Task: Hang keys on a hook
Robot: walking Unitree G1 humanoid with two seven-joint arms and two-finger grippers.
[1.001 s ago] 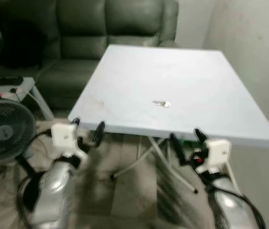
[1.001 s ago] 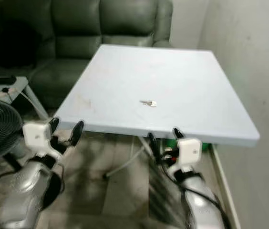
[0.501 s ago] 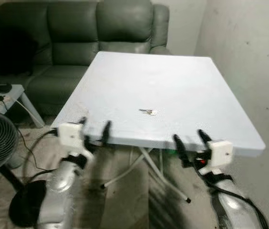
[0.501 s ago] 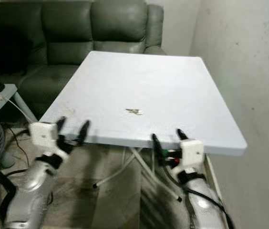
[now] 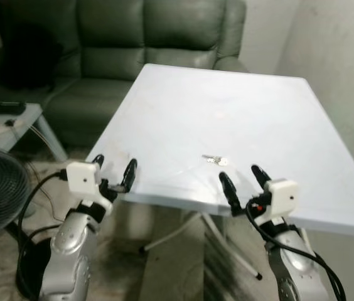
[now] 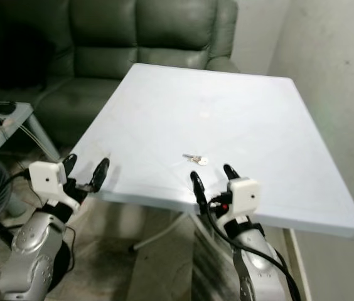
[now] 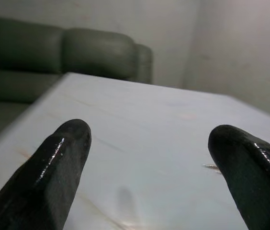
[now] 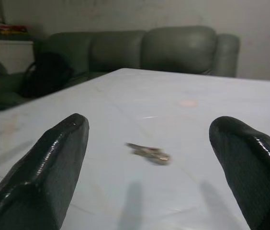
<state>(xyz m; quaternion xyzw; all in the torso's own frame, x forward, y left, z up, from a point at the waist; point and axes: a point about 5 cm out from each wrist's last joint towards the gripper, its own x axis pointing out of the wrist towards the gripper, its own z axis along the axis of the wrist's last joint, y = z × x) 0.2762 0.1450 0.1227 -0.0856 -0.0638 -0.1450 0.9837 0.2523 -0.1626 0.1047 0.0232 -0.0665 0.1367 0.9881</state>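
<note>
Small metal keys (image 5: 214, 160) lie flat on smooth white counter (image 5: 240, 106), just ahead of right claw (image 5: 245, 181). Both claws spread apart, holding nothing; left claw (image 5: 113, 170) at the near counter edge. No legible writing.

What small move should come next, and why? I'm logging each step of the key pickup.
Probably ease the right gripper forward and down over the small silver keys. They lie flat on the white folding table just beyond its open fingers, untouched. The left gripper hangs open at the table's near edge, farther away.
</note>
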